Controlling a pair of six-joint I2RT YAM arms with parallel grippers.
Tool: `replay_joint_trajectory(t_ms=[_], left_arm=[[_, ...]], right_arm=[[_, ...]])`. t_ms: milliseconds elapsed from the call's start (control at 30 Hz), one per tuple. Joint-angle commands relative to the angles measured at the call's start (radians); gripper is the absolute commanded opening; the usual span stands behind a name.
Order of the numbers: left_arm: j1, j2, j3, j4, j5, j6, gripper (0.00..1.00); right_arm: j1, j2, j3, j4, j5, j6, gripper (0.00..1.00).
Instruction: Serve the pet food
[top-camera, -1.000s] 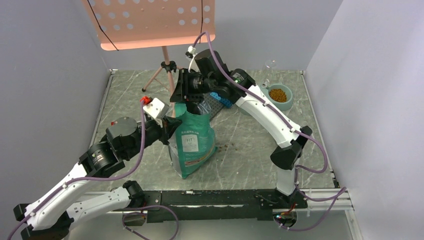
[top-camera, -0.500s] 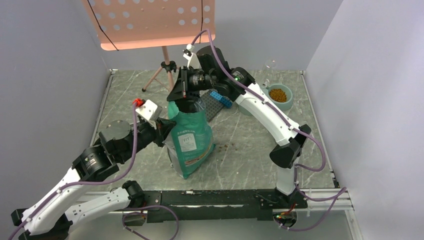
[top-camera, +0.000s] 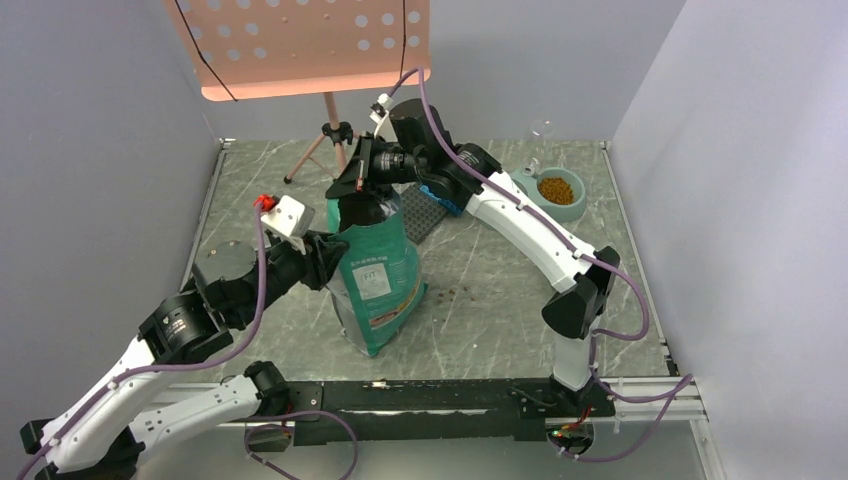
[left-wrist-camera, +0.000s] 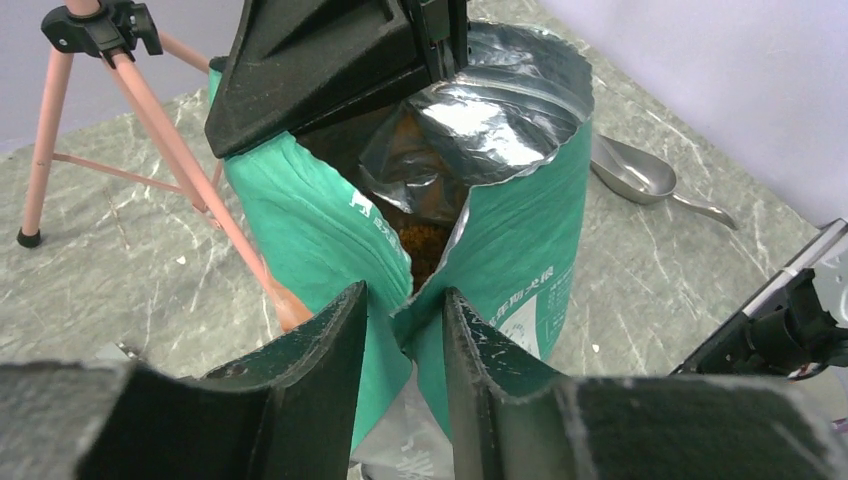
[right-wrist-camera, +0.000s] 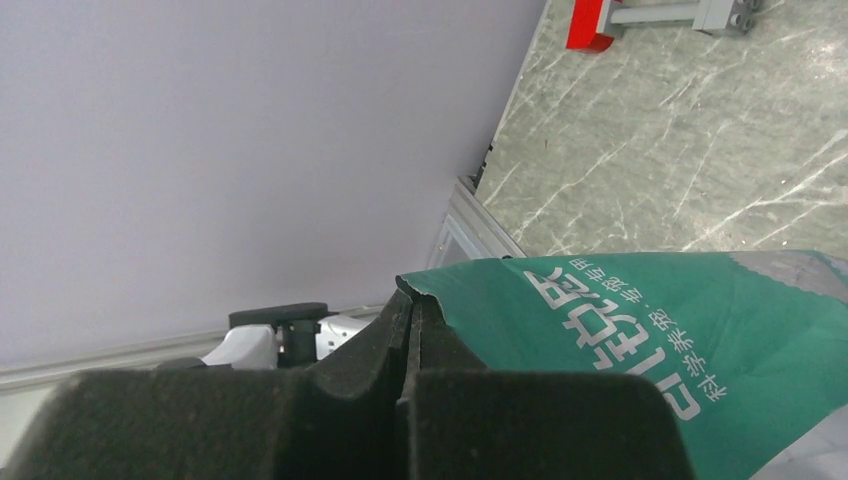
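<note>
Left wrist view: left gripper (left-wrist-camera: 405, 300) is partly open, its 2 jaws either side of the rim of the green bag (left-wrist-camera: 520, 250), not pinching; right gripper (right-wrist-camera: 410, 315) is closed on that rim. Inside the bag lies the pet food (left-wrist-camera: 425, 240), more fills the bowl (top-camera: 577, 208) at 2 o'clock

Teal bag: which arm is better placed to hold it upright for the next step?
Right, probably. The right end effector is shut on the top rim of the teal bag, which has pet food inside. The left end effector has its jaws apart around the torn edge.
</note>
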Motion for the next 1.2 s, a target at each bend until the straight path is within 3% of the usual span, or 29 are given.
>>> replay_joint_trajectory(t_ms=[0, 100, 167, 200, 267, 300, 433, 500, 567, 667, 800, 967, 1167], left_arm=[[-0.001, 0.037, 0.043, 0.002, -0.037, -0.005, 0.41], [-0.001, 0.057, 0.046, 0.012, -0.028, 0.009, 0.45], [-0.001, 0.073, 0.05, 0.01, -0.04, 0.009, 0.43], [-0.001, 0.081, 0.057, 0.005, -0.038, 0.016, 0.35], [-0.001, 0.097, 0.079, -0.004, -0.017, 0.034, 0.05], [-0.001, 0.103, 0.092, -0.017, -0.017, 0.036, 0.0], [-0.001, 0.067, 0.076, -0.011, 0.013, 0.04, 0.0], [-0.001, 0.027, 0.046, 0.014, 0.032, 0.03, 0.0], [-0.001, -0.008, 0.021, 0.034, 0.057, 0.02, 0.0], [-0.001, -0.042, 0.002, 0.044, 0.077, 0.007, 0.0], [-0.001, -0.086, -0.021, 0.07, 0.116, 0.01, 0.0], [-0.001, -0.121, -0.042, 0.091, 0.129, -0.018, 0.0], [-0.001, -0.159, -0.054, 0.072, 0.104, -0.09, 0.0]], right_arm=[[0.006, -0.066, -0.024, 0.105, 0.02, 0.052, 0.0], [0.011, -0.069, -0.022, 0.105, 0.029, 0.053, 0.0], [0.013, -0.068, -0.018, 0.1, 0.031, 0.051, 0.0], [0.014, -0.068, -0.013, 0.096, 0.031, 0.047, 0.0], [0.014, -0.064, 0.003, 0.078, 0.018, 0.012, 0.0], [0.01, -0.057, 0.028, 0.054, 0.006, -0.028, 0.0], [-0.041, 0.011, 0.298, -0.264, -0.024, -0.309, 0.44], [-0.066, -0.008, 0.342, -0.333, -0.05, -0.442, 0.63], [-0.086, -0.092, 0.255, -0.314, -0.07, -0.561, 0.77], [-0.156, -0.274, -0.019, -0.18, -0.116, -0.671, 0.89], [-0.308, -0.39, -0.301, 0.032, -0.338, -0.719, 0.92], [-0.341, -0.371, -0.386, 0.079, -0.472, -0.848, 0.93], [-0.342, -0.338, -0.484, 0.309, -0.649, -0.816, 0.97]])
